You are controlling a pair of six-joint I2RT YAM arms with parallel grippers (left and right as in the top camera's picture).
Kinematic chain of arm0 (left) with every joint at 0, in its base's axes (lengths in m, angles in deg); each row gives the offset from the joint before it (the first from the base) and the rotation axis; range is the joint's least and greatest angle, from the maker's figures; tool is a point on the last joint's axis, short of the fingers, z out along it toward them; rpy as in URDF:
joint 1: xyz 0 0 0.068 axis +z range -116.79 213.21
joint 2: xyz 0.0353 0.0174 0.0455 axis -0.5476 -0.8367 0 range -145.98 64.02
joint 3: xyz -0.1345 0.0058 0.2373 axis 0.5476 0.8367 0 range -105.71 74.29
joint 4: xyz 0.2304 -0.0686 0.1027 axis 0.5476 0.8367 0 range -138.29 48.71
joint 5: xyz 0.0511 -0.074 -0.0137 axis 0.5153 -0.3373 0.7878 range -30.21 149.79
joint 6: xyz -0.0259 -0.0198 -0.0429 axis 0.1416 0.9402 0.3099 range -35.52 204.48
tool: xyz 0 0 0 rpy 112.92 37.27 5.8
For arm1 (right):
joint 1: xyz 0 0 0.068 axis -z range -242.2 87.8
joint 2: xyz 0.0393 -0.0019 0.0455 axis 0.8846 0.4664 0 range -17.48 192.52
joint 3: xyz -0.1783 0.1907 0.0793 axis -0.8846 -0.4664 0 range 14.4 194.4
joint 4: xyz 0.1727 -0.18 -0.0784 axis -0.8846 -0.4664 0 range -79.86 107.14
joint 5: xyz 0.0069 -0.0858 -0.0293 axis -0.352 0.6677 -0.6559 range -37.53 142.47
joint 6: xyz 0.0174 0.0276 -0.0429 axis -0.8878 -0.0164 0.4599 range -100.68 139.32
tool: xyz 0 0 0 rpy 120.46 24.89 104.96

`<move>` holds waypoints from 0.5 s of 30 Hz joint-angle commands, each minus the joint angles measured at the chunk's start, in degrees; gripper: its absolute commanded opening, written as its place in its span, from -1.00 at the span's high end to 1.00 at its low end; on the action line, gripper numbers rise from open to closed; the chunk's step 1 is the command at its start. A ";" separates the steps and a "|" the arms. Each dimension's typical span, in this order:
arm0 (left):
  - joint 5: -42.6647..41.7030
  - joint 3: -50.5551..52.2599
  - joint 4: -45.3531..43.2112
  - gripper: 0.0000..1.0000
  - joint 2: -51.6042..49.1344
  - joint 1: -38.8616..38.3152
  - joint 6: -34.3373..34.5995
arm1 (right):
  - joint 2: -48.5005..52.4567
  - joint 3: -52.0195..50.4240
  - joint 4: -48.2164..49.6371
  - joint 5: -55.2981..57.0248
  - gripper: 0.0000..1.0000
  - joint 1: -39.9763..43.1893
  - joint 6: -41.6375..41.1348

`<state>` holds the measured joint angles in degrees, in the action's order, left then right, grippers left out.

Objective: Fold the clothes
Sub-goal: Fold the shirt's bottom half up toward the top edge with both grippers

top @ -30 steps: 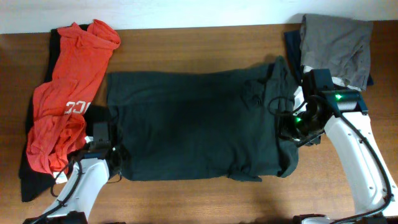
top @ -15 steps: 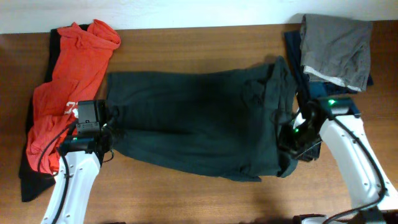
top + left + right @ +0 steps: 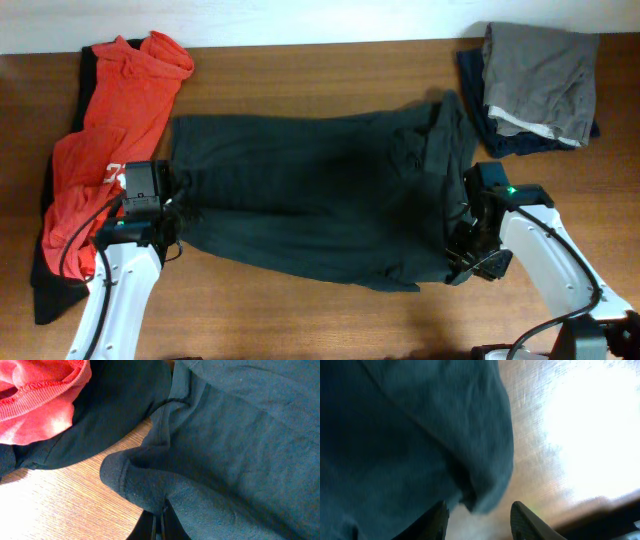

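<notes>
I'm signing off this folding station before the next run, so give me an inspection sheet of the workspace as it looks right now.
Surface: wooden table, no spills seen.
Job's things: dark T-shirt spread across the middle, bunched at its right end; red T-shirt heaped at the left on a black garment.
Clutter: grey garment folded on a navy garment, far right corner.
Grippers: left gripper shut on the dark T-shirt's left edge; right gripper open at its right hem, not clamped.
Cables: black cable looping along the left arm.
Surroundings: pale wall beyond the table's far edge.
</notes>
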<state>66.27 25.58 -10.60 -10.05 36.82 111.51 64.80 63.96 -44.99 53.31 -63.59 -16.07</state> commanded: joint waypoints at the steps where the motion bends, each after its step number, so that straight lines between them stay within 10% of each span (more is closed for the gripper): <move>1: 1.14 -0.96 -0.07 0.99 0.70 -0.07 -1.01 | 0.09 -1.40 1.79 2.82 0.09 -0.48 -2.67; 8: 1.11 -0.96 -0.04 0.99 0.70 -0.09 -1.01 | 0.22 -3.56 2.54 2.54 0.76 -0.48 -2.60; 15: 1.11 -0.96 0.15 0.99 0.70 -0.07 -1.03 | 0.22 -3.65 1.51 2.45 0.82 -0.48 -2.58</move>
<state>66.27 25.58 -10.53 -10.05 36.82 111.47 64.85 60.70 -43.00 54.84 -63.68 -18.15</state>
